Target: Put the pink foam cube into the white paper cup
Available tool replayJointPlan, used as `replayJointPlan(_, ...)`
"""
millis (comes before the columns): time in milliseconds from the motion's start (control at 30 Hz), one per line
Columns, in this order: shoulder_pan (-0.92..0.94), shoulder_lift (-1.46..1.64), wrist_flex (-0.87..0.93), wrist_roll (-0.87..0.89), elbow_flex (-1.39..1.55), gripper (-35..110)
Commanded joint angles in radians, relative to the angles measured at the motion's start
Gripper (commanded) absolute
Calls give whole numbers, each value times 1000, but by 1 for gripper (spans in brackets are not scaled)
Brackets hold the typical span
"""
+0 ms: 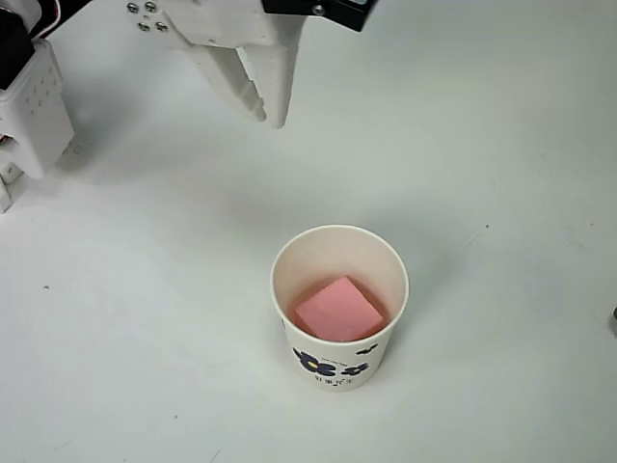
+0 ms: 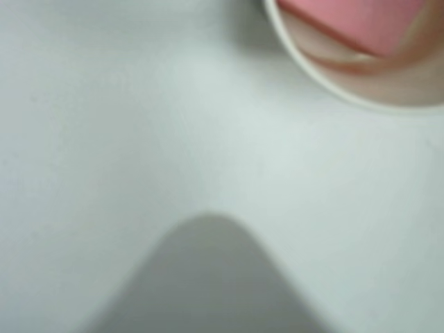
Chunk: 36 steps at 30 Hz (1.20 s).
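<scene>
White plastic made up the pincer (image 1: 262, 108), which hung near the top of the overhead view with its two fingers pressed together to a point and nothing between them, well apart from the white paper cup (image 1: 339, 307). That cup stood upright on the pale tabletop (image 1: 501, 174), dark flower prints low on its side. Inside it lay the pink foam cube (image 1: 338, 310), tilted against the cream wall; the wrist view caught the cup's rim (image 2: 326, 87) and the cube (image 2: 354, 24) at its upper right corner.
</scene>
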Motion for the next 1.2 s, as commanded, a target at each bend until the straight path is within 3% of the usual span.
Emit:
replayJointPlan(0,-18,235,-81,18,183,0)
replayJointPlan(800,25,532,-723,-58,838,0)
replayJointPlan(1167,26,629,-765,-46,968,0)
